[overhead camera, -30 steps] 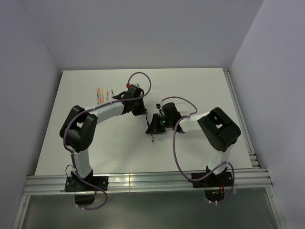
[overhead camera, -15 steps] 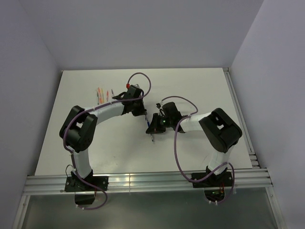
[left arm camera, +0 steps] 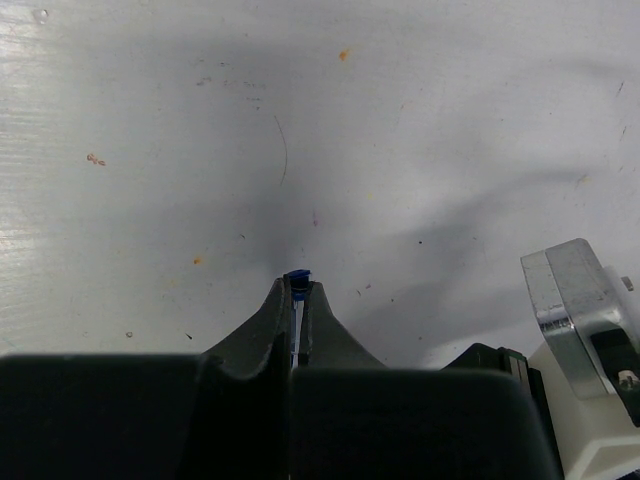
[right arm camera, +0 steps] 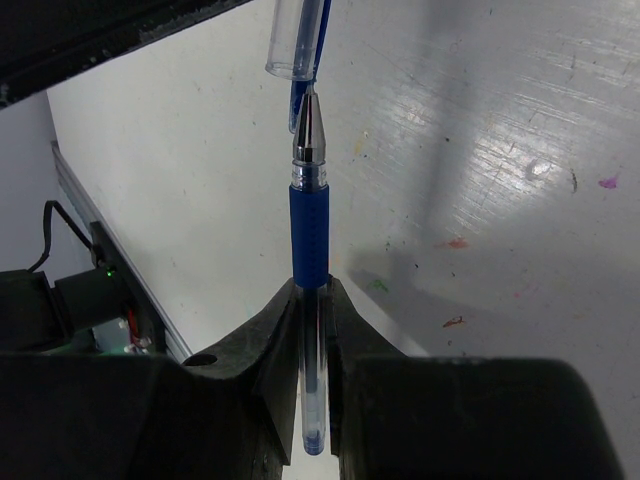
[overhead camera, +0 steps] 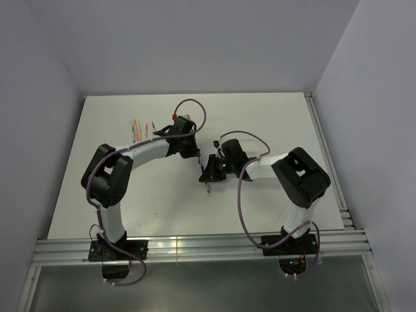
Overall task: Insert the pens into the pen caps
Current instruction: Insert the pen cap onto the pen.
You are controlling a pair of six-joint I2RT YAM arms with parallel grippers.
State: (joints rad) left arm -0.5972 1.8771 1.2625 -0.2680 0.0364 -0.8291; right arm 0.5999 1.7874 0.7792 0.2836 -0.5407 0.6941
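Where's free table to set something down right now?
Bare: the far right of the table, beyond the right arm; the near strip between the two bases. Crowded: centre, where left gripper and right gripper meet, and the loose pens far left.

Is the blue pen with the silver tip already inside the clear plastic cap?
No, the blue pen held by the right gripper has its tip just outside the clear cap.

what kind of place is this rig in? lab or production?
Likely a lab test cell, not production: a white table boxed in by plain walls, two arms bolted to an aluminium rail at its near edge, and a few pens.
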